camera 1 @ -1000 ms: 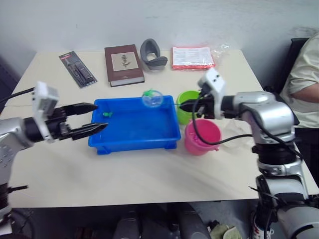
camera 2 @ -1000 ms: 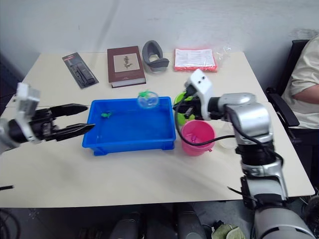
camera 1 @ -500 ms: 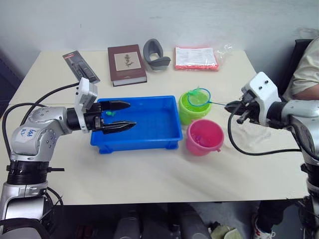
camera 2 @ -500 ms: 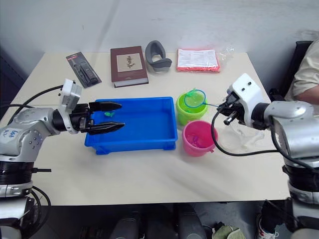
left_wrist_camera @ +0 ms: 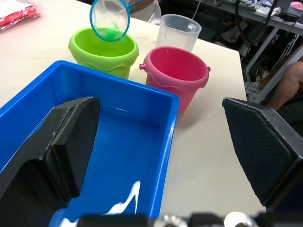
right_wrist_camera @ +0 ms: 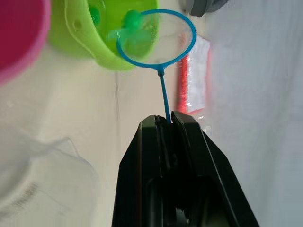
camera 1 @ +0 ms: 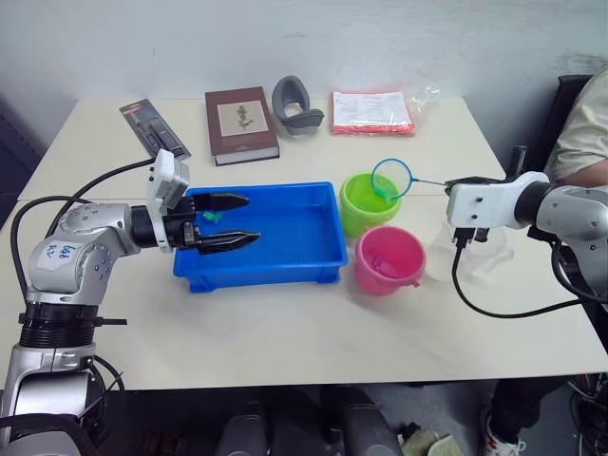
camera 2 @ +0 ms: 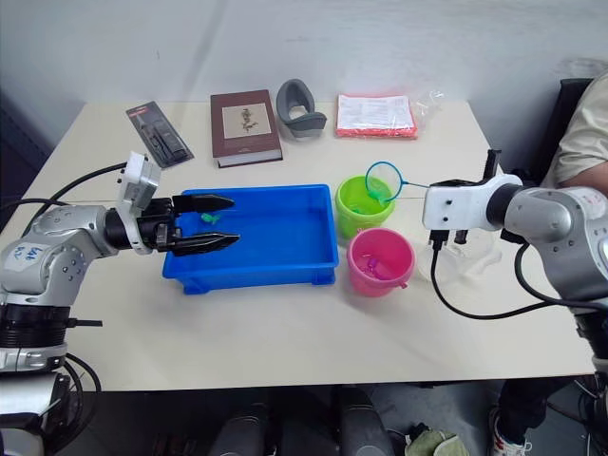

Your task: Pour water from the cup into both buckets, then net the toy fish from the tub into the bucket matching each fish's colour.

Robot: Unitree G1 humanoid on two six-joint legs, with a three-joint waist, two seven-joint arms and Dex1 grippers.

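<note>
Right wrist view: the net [right_wrist_camera: 156, 38], its handle pinched between the right gripper's [right_wrist_camera: 165, 120] closed fingers, is hanging tilted over the green bucket [right_wrist_camera: 92, 35] with a green fish [right_wrist_camera: 130, 21] in the mesh, evidently so the fish drops into its matching colour. Pink bucket [camera 1: 387, 259] is sitting at the green one's 5 o'clock, the cup [camera 1: 456, 252] beyond at 3 o'clock. At 9 o'clock, over the tub [camera 1: 261, 237], the left gripper [camera 1: 228, 220] is hovering with fingers apart, seemingly idle.
</note>
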